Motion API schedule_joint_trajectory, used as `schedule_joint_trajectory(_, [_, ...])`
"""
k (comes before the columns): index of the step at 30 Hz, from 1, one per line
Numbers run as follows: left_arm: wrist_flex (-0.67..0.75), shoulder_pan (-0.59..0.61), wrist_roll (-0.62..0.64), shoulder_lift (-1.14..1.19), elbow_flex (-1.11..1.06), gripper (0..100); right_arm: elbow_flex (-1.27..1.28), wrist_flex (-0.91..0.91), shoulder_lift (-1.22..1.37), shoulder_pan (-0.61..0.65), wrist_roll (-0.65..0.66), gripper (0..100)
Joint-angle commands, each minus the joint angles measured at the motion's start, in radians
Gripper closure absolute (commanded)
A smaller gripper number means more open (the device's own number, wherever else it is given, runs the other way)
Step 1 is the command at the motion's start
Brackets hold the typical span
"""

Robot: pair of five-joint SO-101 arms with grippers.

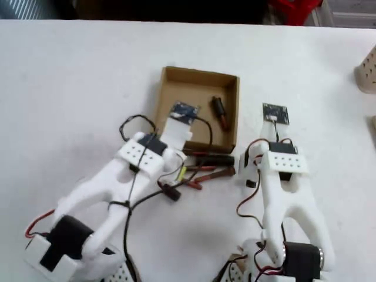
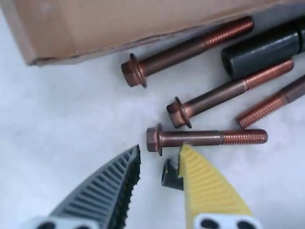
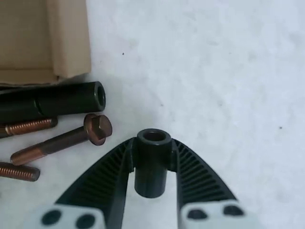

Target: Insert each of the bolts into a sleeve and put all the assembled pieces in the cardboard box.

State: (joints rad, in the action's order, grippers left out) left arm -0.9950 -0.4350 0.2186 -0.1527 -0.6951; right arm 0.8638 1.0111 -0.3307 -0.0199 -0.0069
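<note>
The cardboard box (image 1: 197,79) holds one assembled piece (image 1: 220,113). In front of it lie several copper bolts (image 1: 207,171) and a black sleeve (image 1: 216,158). My left gripper (image 2: 159,151) is open just above the table, its grey and yellow fingertips either side of the head of the nearest bolt (image 2: 205,138). Two more bolts (image 2: 186,50) (image 2: 228,90) and the sleeve (image 2: 264,47) lie beyond it, by the box wall (image 2: 119,24). My right gripper (image 3: 152,143) is shut on an upright black sleeve (image 3: 152,164), to the right of the bolts.
Another black sleeve (image 3: 57,100) lies by the box corner (image 3: 66,38), with a bolt (image 3: 66,138) beside it. The left arm (image 1: 106,188) comes in from the lower left, the right arm (image 1: 288,194) from the lower right. A pale perforated object (image 1: 367,70) stands at the right edge.
</note>
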Motion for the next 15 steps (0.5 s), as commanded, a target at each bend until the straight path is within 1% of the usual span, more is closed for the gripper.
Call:
schedule_joint_trajectory(1, [-0.009,-0.074,0.084,-0.087,-0.026,80,-0.008,-0.005,-0.004,0.012,0.012,98.1])
schedule_joint_trajectory(4, [0.071,-0.124,0.193,-0.085,-0.08,80,-0.008,-0.005,-0.004,0.012,0.014,98.1])
schedule_joint_trajectory(7, [0.163,-0.124,0.261,-0.03,-0.104,80,-0.008,-0.005,-0.004,0.012,0.014,98.1])
schedule_joint_trajectory(11, [0.166,-0.119,0.31,0.061,-0.038,80,-0.008,-0.005,-0.004,0.012,0.015,98.1])
schedule_joint_trajectory(15, [0.175,-0.116,0.368,0.088,-0.011,80,-0.008,-0.005,-0.004,0.012,0.063,98.1])
